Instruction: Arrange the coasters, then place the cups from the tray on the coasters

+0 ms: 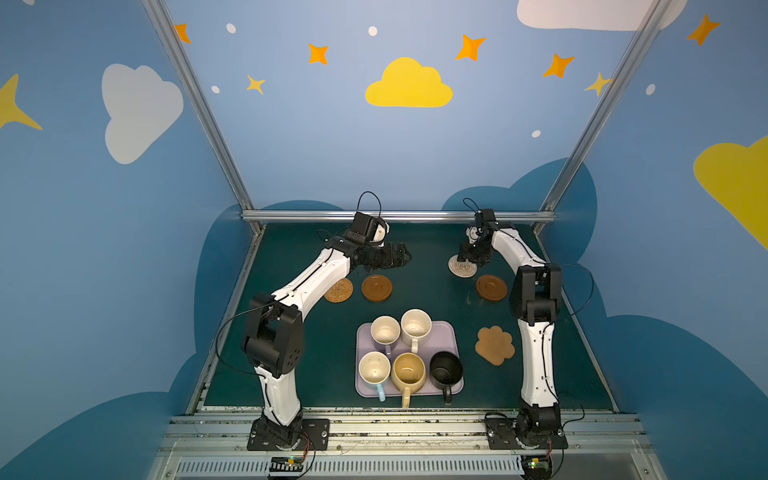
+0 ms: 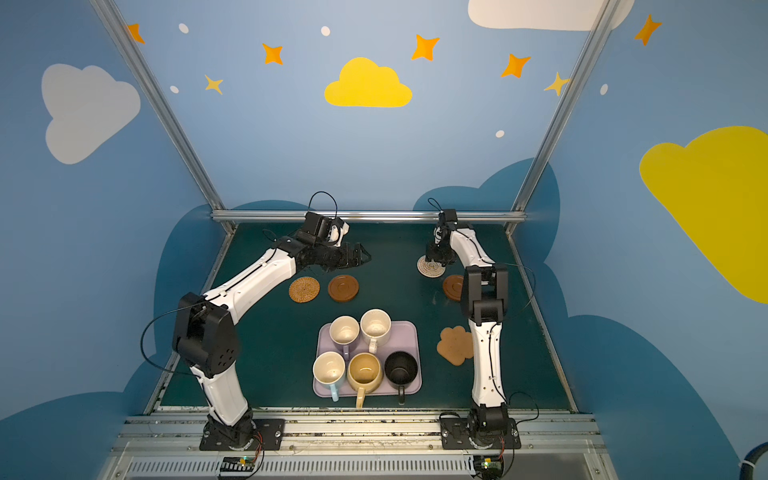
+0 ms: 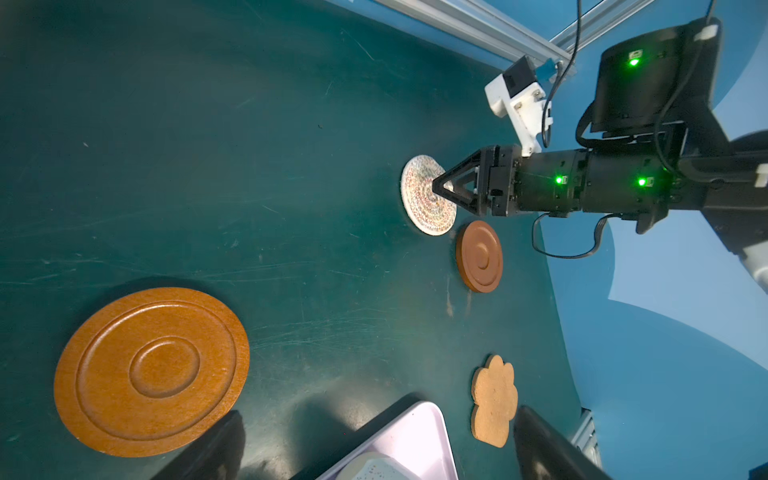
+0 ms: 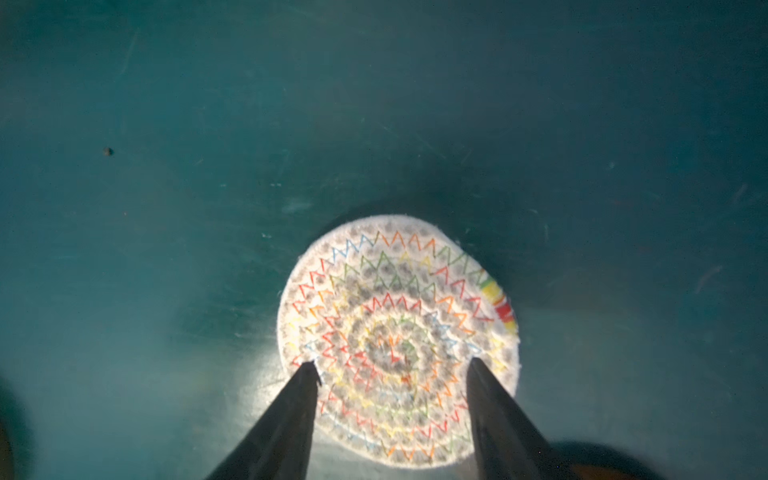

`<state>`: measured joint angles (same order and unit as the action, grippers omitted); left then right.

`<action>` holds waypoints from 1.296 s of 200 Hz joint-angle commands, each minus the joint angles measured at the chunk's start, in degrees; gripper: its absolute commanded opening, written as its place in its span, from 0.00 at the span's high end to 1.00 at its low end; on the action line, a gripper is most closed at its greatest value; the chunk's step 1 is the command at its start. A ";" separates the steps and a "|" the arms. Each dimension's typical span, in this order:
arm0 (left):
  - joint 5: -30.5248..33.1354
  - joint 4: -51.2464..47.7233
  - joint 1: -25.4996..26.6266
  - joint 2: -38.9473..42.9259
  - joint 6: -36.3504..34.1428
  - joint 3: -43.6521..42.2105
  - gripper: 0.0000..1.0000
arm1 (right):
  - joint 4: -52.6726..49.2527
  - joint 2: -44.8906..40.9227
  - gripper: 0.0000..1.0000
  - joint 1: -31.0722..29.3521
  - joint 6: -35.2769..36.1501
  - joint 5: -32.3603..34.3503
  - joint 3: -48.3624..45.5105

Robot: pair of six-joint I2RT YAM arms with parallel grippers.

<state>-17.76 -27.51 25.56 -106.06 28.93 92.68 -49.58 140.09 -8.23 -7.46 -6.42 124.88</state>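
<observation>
Found right claw (image 4: 392, 363) down on whitish woven coaster (image 4: 399, 286) at far right of surface (image 1: 419, 266), jaws part-way apart, tips on mat's top face inside its rim. Judged soft weave likely to bunch under a pinch; advised pressing flat and sliding, or shifting to the rim for a lift. Marked brown grooved disc (image 1: 491, 286) just beside, nearer and rightward, as collision risk. Logged left claw (image 1: 395, 255) spread wide, empty, above far left-centre. Counted all five cups (image 1: 409, 370) on tray (image 1: 448, 332), near centre.
</observation>
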 commanded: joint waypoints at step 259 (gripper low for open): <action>0.32 -2.58 0.12 -0.91 -0.45 0.57 0.00 | -11.51 1.42 0.68 -9.51 8.82 -5.84 -2.33</action>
<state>-16.78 -29.98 26.06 -107.39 29.32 93.12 -57.58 141.71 -15.35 1.50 -7.84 125.69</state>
